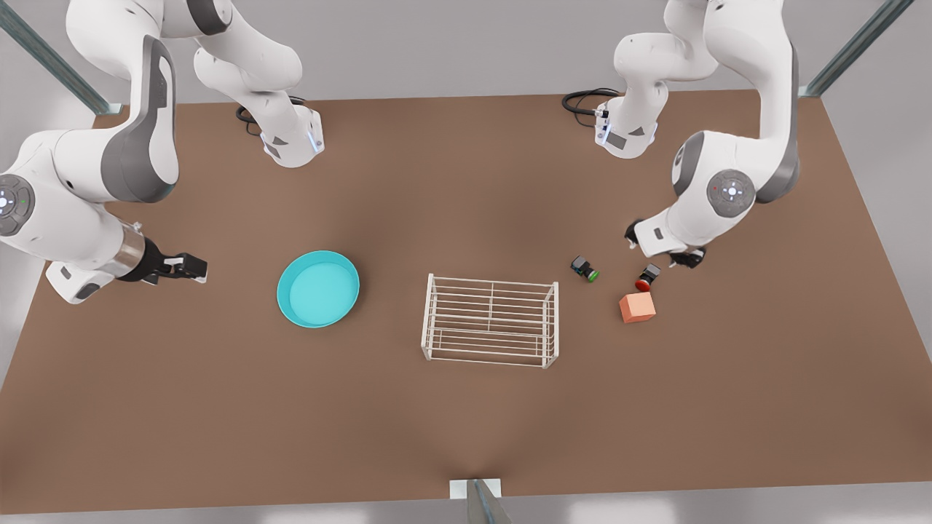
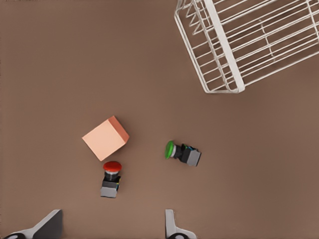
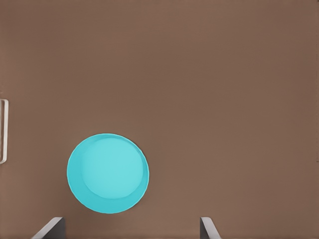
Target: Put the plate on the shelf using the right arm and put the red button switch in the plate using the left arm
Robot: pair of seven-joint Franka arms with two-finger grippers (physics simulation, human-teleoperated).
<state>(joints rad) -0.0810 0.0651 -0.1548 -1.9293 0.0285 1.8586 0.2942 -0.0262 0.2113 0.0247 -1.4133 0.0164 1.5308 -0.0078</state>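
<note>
The turquoise plate (image 1: 318, 289) (image 3: 108, 173) lies flat and empty on the table, at the front view's left of the white wire shelf (image 1: 491, 280) (image 2: 223, 40). My right gripper (image 1: 191, 268) (image 3: 130, 229) hangs open, left of the plate and apart from it. The red button switch (image 1: 646, 279) (image 2: 111, 178) lies on its side beside the salmon cube (image 1: 637, 308) (image 2: 105, 138). Just beyond the switch, my left gripper (image 1: 666, 256) (image 2: 112, 226) hovers open and holds nothing.
A green-capped switch (image 1: 585, 269) (image 2: 182, 153) lies between the shelf and the red one. One end of the shelf (image 3: 4, 130) edges into the right wrist view. Both arm bases and their cables stand at the table's far edge.
</note>
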